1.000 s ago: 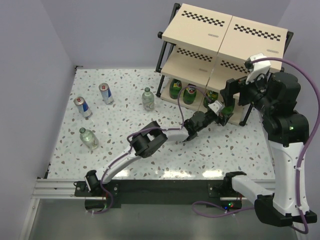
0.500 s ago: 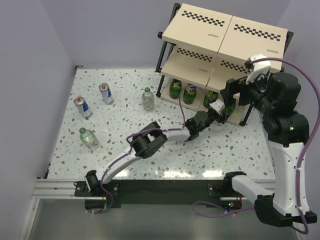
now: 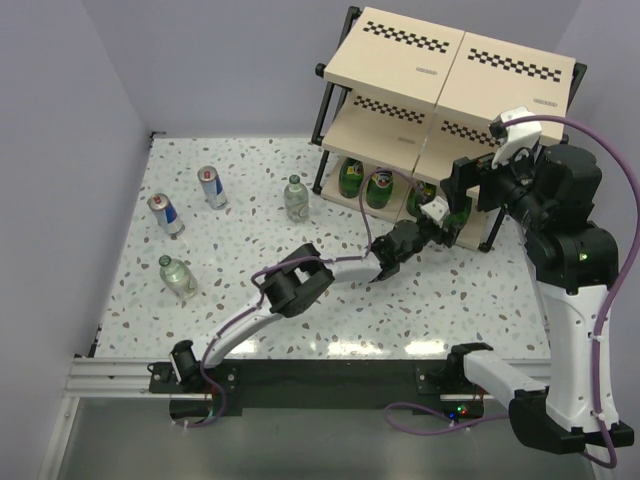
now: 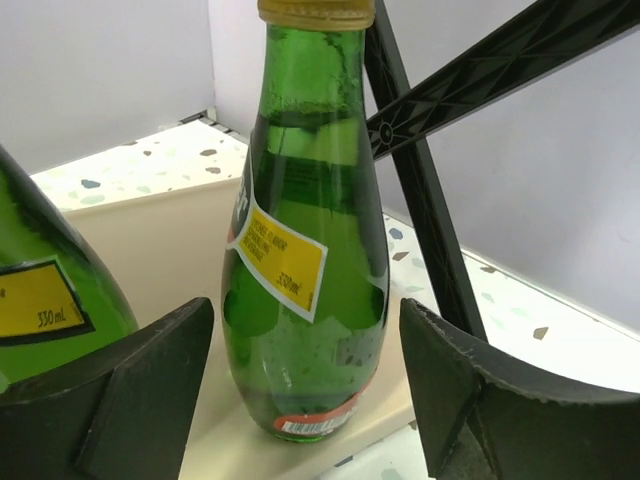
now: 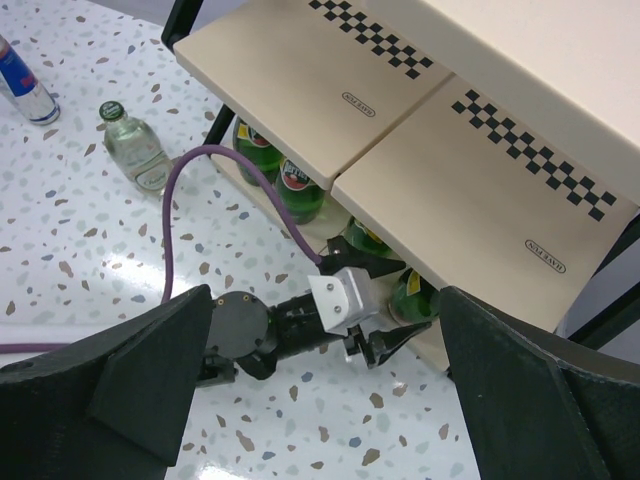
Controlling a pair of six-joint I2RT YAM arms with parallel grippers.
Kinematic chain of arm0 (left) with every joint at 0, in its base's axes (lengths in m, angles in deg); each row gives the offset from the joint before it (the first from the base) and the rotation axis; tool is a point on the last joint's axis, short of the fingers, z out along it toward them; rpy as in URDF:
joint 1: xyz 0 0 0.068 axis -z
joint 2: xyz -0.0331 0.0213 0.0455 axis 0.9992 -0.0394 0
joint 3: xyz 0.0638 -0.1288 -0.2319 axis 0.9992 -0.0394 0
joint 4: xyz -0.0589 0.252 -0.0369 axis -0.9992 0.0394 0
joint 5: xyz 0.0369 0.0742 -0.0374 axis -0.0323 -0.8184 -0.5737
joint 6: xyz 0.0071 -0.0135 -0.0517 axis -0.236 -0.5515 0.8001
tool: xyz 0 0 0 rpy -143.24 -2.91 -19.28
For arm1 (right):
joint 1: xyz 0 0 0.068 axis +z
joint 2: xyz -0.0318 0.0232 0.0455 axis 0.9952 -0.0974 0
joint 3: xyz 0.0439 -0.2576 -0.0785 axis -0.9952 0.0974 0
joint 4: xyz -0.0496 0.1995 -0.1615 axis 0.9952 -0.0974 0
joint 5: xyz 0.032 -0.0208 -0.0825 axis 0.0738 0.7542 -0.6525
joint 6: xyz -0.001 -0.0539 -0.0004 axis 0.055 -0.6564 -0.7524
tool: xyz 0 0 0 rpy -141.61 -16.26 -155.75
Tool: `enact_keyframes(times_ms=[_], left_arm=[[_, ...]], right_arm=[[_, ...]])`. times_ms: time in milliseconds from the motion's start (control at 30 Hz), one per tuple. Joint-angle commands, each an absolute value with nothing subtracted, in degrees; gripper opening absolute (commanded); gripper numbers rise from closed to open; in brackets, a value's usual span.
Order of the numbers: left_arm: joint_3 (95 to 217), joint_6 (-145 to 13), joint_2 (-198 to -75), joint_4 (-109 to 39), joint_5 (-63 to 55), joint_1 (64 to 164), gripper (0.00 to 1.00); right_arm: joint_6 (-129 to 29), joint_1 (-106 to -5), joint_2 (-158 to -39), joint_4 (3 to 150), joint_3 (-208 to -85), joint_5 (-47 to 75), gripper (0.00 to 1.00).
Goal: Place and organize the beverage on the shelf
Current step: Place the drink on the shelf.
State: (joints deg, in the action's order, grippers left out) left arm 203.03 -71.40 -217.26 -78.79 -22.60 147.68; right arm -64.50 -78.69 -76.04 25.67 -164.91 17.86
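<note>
A green glass bottle with a yellow label stands upright on the bottom board of the shelf, at its right end. My left gripper is open around the bottle's base, with a gap on each side. In the top view the left gripper reaches under the middle tier. Three more green bottles stand in a row to the left on that board. My right gripper hovers open and empty above the shelf's right end.
Two blue-and-silver cans and two clear bottles stand loose on the speckled table at the left. A black frame tube runs diagonally just behind the bottle. The left arm's purple cable loops over the table.
My left gripper has slid a little farther in under the shelf's middle tier, the green bottle between its fingers. The right arm has not moved.
</note>
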Motion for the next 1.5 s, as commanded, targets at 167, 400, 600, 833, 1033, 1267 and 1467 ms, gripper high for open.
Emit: enact_keyframes(times_ms=[167,400,600,833,1033,1267,1467], left_arm=[[193.95,-72.23,-208.77,-90.99,-18.51,148.38,0.93],[183.85,-73.46,-202.35,-94.5,-18.16,149.35,0.95],[159.78,-72.93,-188.91,-100.83,-17.19,151.11,0.93],[131.76,-72.58,-166.51,-93.82,-17.98,151.9,0.91],[127.84,-71.37,-148.83,-66.77,-17.2,146.82,0.94],[120.82,-70.83,-133.98,-54.26,-14.3,141.97,0.94],[106.51,-68.54,-125.45,-61.36,-7.44,142.41,0.95]], right_arm=[[-64.29,-78.52,-74.61,26.18,-164.3,17.71,0.99],[-66.3,-78.52,-73.64,24.69,-164.13,19.11,0.99],[-74.28,-78.61,-72.94,19.6,-163.78,29.28,0.99],[-81.68,-78.52,-73.46,15.2,-162.28,39.4,0.99],[-87.48,-78.26,-79.6,13.79,-159.82,44.86,0.84],[-87.58,-63.08,-90.06,16.59,-162.37,40.83,0.51],[-85.03,-53.94,-102.54,21.52,-168.15,33.56,0.7]])
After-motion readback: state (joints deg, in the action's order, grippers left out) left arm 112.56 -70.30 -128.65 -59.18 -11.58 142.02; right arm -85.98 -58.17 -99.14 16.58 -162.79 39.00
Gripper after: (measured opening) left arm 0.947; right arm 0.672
